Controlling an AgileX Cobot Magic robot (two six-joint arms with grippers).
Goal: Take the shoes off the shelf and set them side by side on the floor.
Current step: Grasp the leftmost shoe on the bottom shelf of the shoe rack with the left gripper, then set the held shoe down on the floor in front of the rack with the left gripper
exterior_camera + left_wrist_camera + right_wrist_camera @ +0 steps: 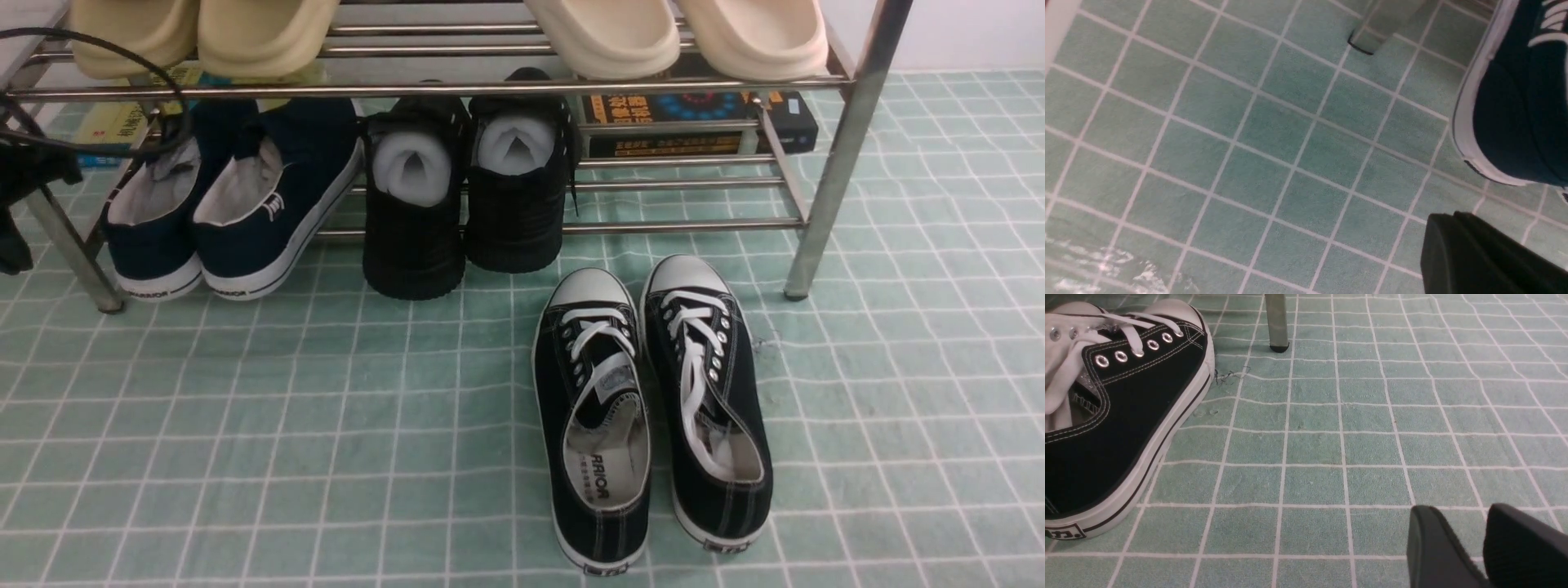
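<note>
Black lace-up sneakers (649, 408) are sitting paired on the floor (245, 457) before the shelf (841, 147). Navy shoes (233, 204) are waiting heels-out at its left end, easy to grab. Right fingers (1484, 543) are apparently parted, empty; left fingers (1478, 257): cannot tell.

Soft even light, mild shelf (457, 88) glare, slight blur.
</note>
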